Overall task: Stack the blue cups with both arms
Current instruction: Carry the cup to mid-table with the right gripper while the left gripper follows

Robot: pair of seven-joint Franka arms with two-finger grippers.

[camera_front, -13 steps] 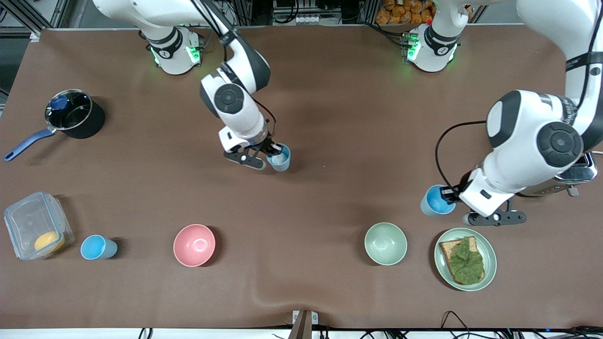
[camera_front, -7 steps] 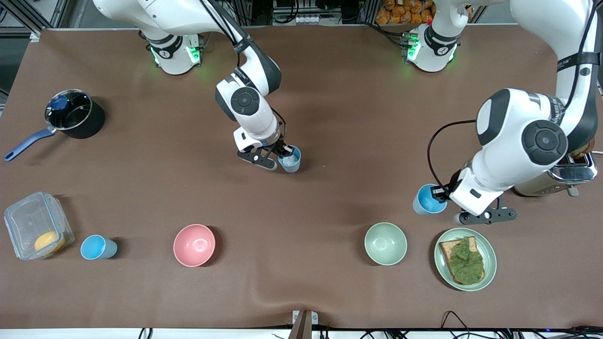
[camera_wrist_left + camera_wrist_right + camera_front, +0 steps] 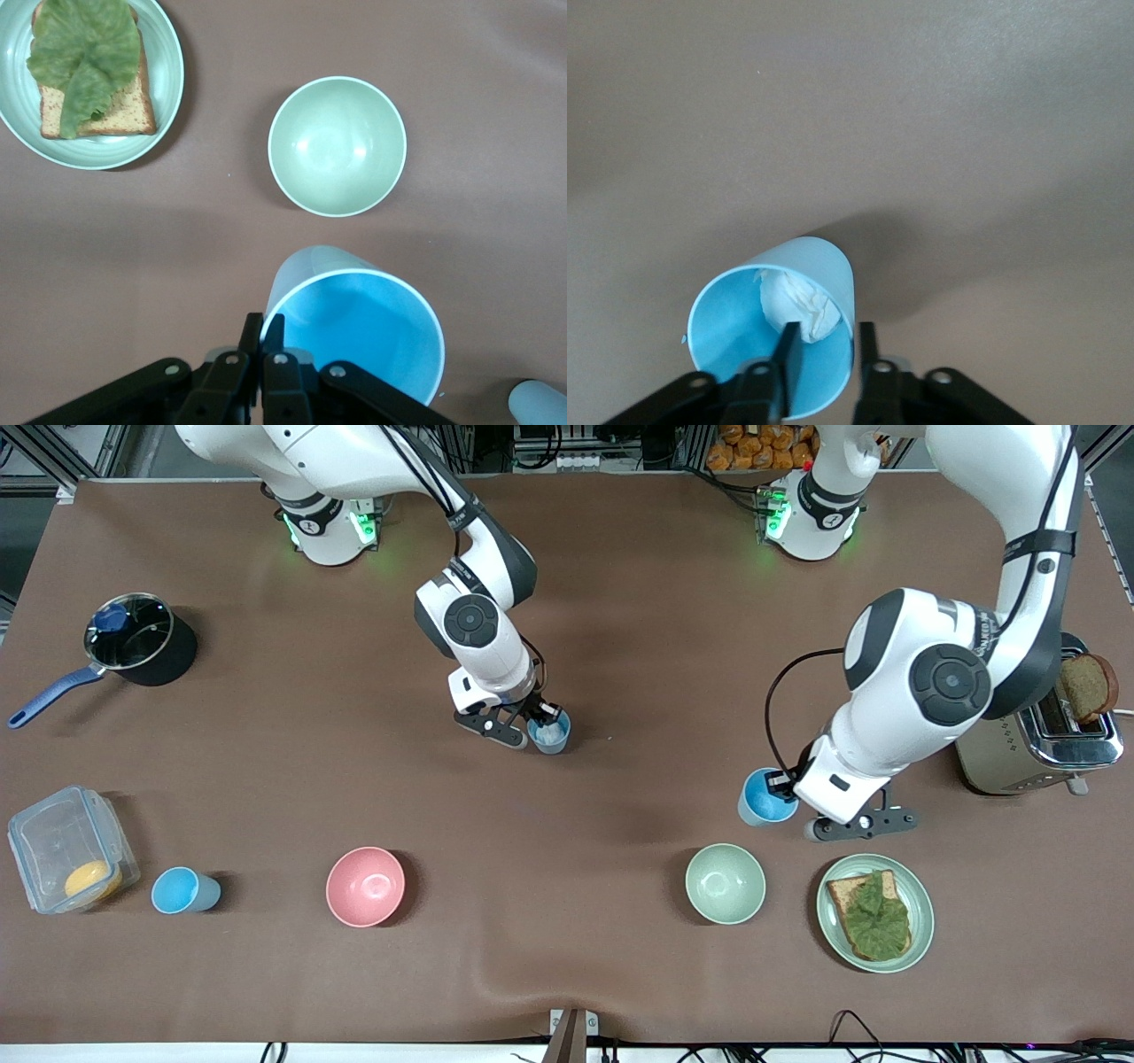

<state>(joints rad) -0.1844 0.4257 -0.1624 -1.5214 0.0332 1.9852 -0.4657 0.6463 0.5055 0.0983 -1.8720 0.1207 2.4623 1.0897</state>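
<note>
A pale blue cup (image 3: pixel 551 735) with crumpled white paper inside stands near the table's middle. My right gripper (image 3: pixel 542 720) is open astride its rim (image 3: pixel 828 341), one finger inside and one outside the cup (image 3: pixel 775 341). My left gripper (image 3: pixel 785 786) is shut on the rim (image 3: pixel 263 329) of a sky-blue cup (image 3: pixel 762 797) and holds it over the table beside the pale green bowl (image 3: pixel 725 883); this cup also fills the near part of the left wrist view (image 3: pixel 359 332). A third blue cup (image 3: pixel 182 891) stands nearer the front camera, at the right arm's end.
A pink bowl (image 3: pixel 365 886) and the green bowl (image 3: pixel 337 146) sit nearer the front camera. A plate (image 3: pixel 923 921) of toast with lettuce, also in the left wrist view (image 3: pixel 170 88), and a toaster (image 3: pixel 1019 753) are at the left arm's end. A pot (image 3: pixel 142 642) and a clear box (image 3: pixel 62 850) are at the right arm's end.
My left gripper carried the sky-blue cup toward the table's middle. My right gripper moved the pale cup a little toward the left arm's end and lower.
</note>
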